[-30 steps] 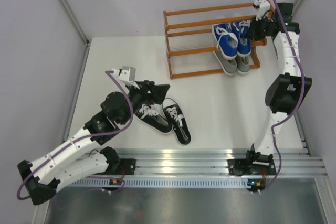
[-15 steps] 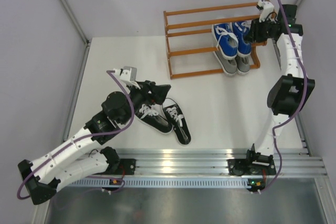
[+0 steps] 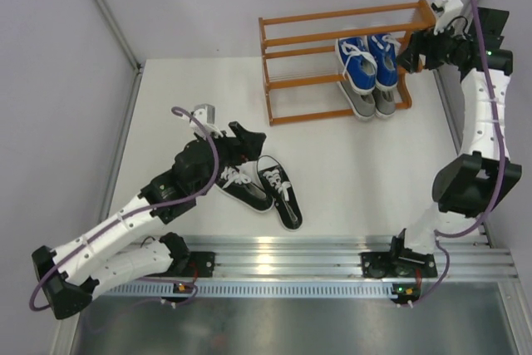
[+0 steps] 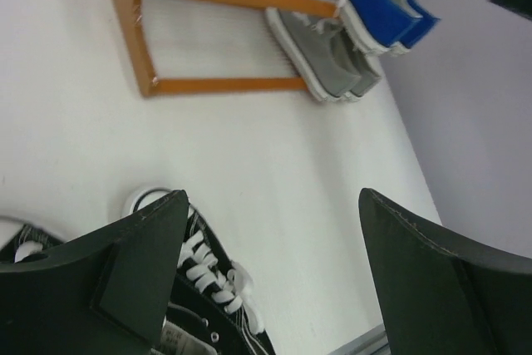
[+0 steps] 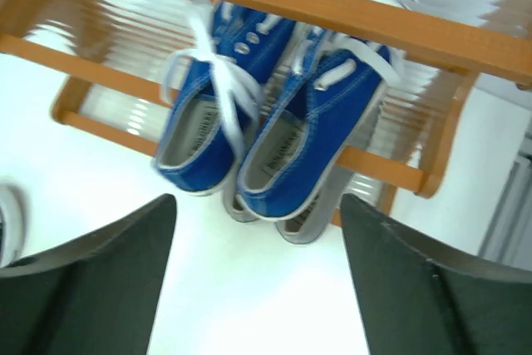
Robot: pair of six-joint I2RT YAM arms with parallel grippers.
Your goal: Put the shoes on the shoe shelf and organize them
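Hovering over black sneakers (image 3: 278, 196): left gripper (image 3: 244, 136), fingers spread wide, nothing between them. Black pair side by side on table (image 3: 359, 174), well apart from shoe shelf (image 3: 332, 17). Blue sneakers (image 3: 367, 62) on middle tier, right end. Grey sneakers (image 3: 372, 104) directly below, bottom tier. Right gripper (image 3: 413, 52) just beside shelf's right end, jaws apart, empty.

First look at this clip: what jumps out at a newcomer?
The blue pair sits at the right end of the orange shelf, middle tier, with the grey pair directly beneath. The black pair lies on the table, the open left claw hovering by it; the right claw hangs open by the shelf's right end.
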